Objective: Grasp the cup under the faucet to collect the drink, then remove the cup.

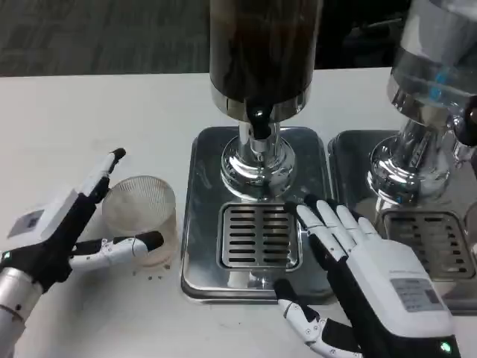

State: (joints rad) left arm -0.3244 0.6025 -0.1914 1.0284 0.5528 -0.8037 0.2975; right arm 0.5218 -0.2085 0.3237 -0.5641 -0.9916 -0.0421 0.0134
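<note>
Clear ribbed plastic, the cup (141,215) stands on the white table (89,112) left of the drip tray (195,224), not yet under the faucet (258,123). The left hand (71,224) brackets it, fingers spread wide, one near the rim, another low by its wall, holding nothing. Closing gently should avoid crushing it; then it needs carrying over the grate (259,237). The right hand (365,276) rests open at the tray's right and should leave room

Second steel dispenser (425,112) with slotted drip tray (428,239) at the table's (74,112) right.
</note>
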